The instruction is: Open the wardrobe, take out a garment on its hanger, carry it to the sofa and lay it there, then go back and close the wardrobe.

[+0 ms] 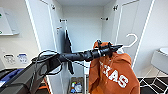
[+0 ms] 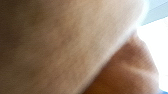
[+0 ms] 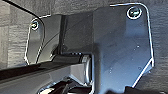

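Observation:
The white wardrobe (image 1: 82,25) stands open in front of me, both doors swung wide. My left arm reaches in from the left, and the left gripper (image 1: 117,47) is shut on the white hanger (image 1: 133,40) at the shoulder. The hanger's hook is free in the air in front of the right door (image 1: 130,20). The burnt-orange garment (image 1: 115,75) with white "TEXAS" letters hangs from it below the gripper. Blurred orange-brown fabric (image 2: 130,72) lies right against the left wrist camera.
A dark garment (image 1: 67,45) still hangs inside the wardrobe at the left. A box of small items (image 1: 76,86) sits on its floor. A white chair (image 1: 160,60) stands at the right. Grey carpet (image 3: 15,37) shows in the right wrist view.

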Available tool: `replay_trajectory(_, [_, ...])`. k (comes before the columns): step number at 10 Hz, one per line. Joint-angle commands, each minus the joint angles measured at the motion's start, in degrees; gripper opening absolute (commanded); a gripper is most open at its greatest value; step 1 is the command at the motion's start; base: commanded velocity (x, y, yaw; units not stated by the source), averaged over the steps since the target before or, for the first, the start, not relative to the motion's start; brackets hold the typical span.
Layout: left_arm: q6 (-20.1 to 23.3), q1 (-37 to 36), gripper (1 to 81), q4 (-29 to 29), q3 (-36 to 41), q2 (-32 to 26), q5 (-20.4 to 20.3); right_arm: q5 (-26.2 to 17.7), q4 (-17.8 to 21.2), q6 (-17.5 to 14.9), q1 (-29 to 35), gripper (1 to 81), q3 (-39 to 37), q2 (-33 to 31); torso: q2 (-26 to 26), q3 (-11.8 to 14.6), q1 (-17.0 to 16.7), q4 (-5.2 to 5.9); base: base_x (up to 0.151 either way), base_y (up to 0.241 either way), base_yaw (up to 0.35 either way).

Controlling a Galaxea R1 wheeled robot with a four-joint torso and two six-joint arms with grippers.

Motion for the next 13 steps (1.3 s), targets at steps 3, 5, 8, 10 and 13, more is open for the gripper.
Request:
replay_trajectory(3, [0.97, -11.48, 1.0, 0.44, 1.72, -1.20, -2.83, -2.57, -0.26, -0.13, 2.90, 81.1, 0.52, 0.55, -0.04, 0.00, -0.07, 0.00, -0.100, 0.000, 0.000])
replay_trajectory(5, [0.97, -11.39, 1.0, 0.69, 2.24, -1.38, -2.83, -2.57, -0.26, -0.13, 2.90, 81.1, 0.44, 0.55, -0.04, 0.00, -0.13, 0.02, 0.000, 0.000, 0.000])
replay_trajectory(8, [0.97, -9.73, 1.0, 5.00, 4.18, -3.22, 1.74, -2.57, -0.26, -0.13, 3.07, 81.1, 0.44, 0.55, -0.04, -0.02, -0.09, 0.02, 0.000, 0.000, 0.000])
replay_trajectory(10, [0.97, -8.06, 1.0, 6.15, 5.15, -5.59, 3.41, -2.49, -0.26, -0.13, 3.16, 81.1, 0.52, 0.55, -0.04, -0.02, -0.09, 0.02, 0.000, 0.000, 0.000])
replay_trajectory(13, [0.97, -5.94, 1.0, 7.11, 7.26, -8.93, 4.99, -2.49, -0.17, -0.13, 3.16, 81.1, 0.52, 0.55, -0.04, -0.02, -0.09, 0.02, 0.000, 0.000, 0.000])
